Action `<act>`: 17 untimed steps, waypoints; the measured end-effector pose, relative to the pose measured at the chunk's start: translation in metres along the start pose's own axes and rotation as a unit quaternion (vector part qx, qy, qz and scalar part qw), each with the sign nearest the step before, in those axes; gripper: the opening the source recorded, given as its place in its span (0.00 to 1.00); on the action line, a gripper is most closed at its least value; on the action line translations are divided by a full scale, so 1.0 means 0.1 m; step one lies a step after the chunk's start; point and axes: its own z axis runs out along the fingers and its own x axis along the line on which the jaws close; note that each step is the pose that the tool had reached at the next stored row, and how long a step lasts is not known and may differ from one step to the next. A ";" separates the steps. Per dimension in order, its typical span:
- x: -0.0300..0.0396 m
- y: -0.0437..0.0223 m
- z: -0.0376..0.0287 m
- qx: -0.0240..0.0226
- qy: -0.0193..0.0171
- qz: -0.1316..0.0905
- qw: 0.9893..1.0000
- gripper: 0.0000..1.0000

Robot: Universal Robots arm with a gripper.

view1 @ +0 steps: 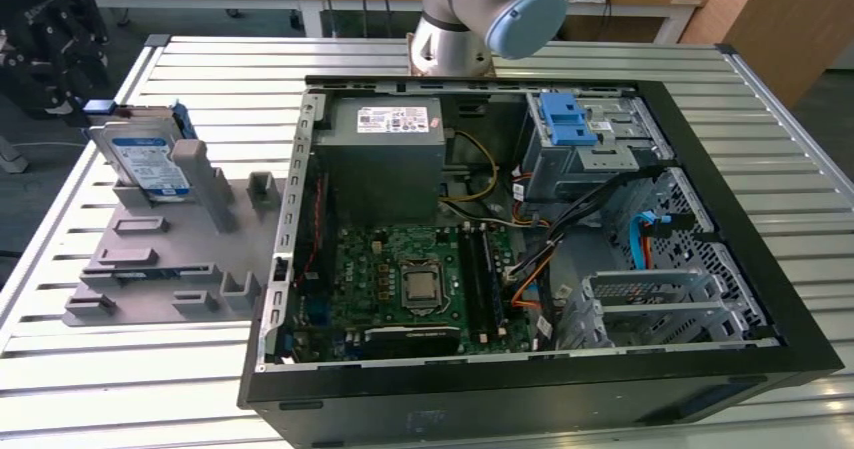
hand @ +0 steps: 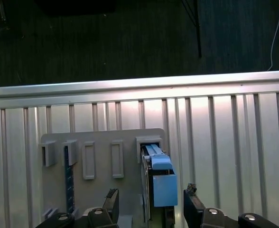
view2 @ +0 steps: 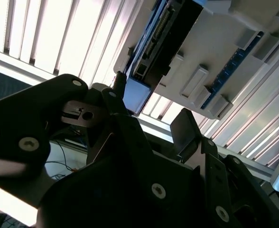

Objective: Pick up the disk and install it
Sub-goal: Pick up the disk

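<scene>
Black two-finger gripper (hand: 152, 203) hangs right over the disk (hand: 158, 183), a flat rectangular silver hard drive w/ white-and-blue label & blue plastic bracket. Its fingers (hand: 112, 199) are spread apart, one on each side of the disk, holding nothing. In the first wrist view a gap shows btwn each fingertip & the drive, so no contact.

The disk stands on edge in a slot of a grey plastic holder block (view1: 147, 259). The block sits on the slatted aluminium table (view1: 747, 99) at the exterior view's left, outside the PC. The broad labelled face is upright. From the wrist the drive reads as a thin strip running btwn the fingers, w/ its broad faces turned toward the finger pads. Judgement: the jaws look lined up across the drive's thickness, & the drive lies straight below the hand.

Around it: the holder's raised grey posts sit just beside the disk. One post close to the labelled face may crowd a finger. A thin dark-blue strip (hand: 69, 175) stands in another slot, apart from the disk.

An open black PC tower case (view1: 534, 384) lies on its side near the holder, toward the exterior view's right. Inside are a green motherboard (view1: 414, 279), a grey power-supply box (view1: 387, 129) & a metal drive bay w/ blue latch tabs (view1: 567, 119). The bay is at the case's far side from the holder, so the case wall stands btwn disk & bay.
</scene>
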 end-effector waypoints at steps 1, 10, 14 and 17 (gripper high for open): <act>-0.009 0.002 0.008 0.000 0.000 0.000 1.000 0.65; -0.033 0.054 0.124 0.000 0.000 0.000 1.000 0.65; -0.047 0.055 0.195 0.000 0.000 0.000 1.000 0.65; -0.053 0.054 0.241 0.000 0.000 0.000 1.000 0.65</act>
